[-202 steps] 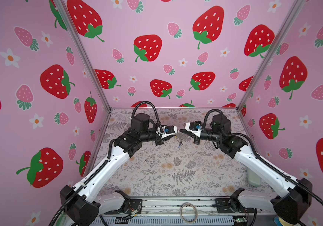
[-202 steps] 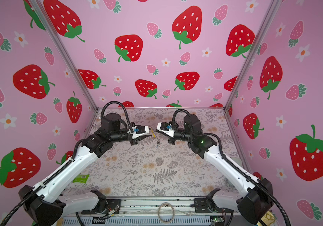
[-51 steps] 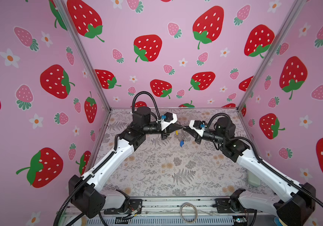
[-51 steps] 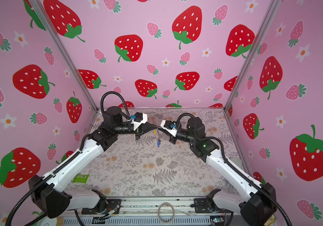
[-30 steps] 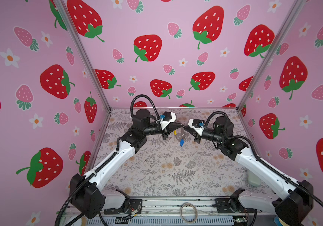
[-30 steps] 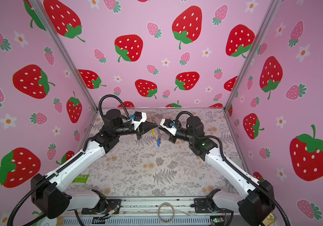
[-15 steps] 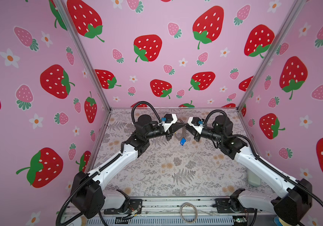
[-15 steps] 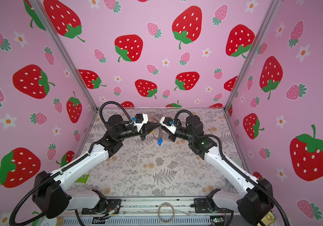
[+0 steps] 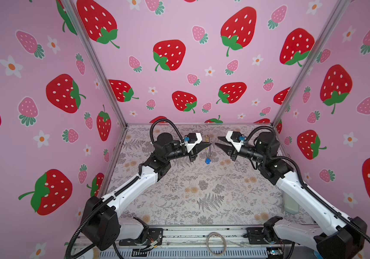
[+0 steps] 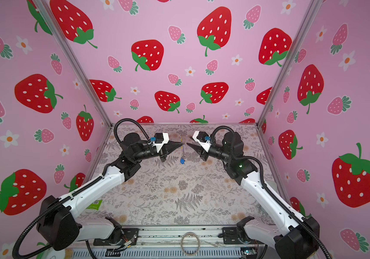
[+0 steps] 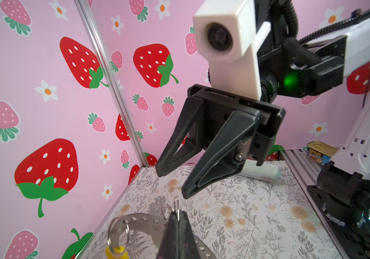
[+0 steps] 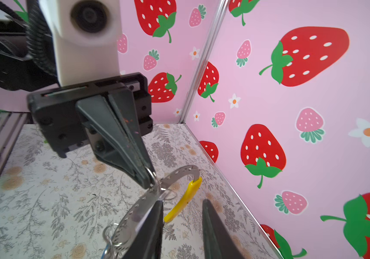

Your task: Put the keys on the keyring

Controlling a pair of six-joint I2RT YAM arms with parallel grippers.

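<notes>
Up toward the table's (image 9: 202,190) 12 o'clock edge, left gripper (image 9: 210,144) is clenched on the keyring (image 12: 180,173), blue-tagged key (image 9: 207,160) dangling at 6 o'clock; right gripper (image 9: 216,140) at 3 o'clock, jaws released.

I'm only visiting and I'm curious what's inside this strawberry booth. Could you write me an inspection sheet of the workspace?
Surface: floral-print table, flat.
Job's things: keyring, a grey perforated band with a yellow section, held in the air; blue-tagged key dangles below it.
Clutter: plain hoop on the front rail; white bottle, SPAM can and green packet at the edges.
Grippers: left gripper, jaws shut on the keyring; right gripper, jaws open, close beside it.
Cables: black corrugated hoses loop over both arms; no snag seen.
Surroundings: pink strawberry-print walls on three sides.
</notes>
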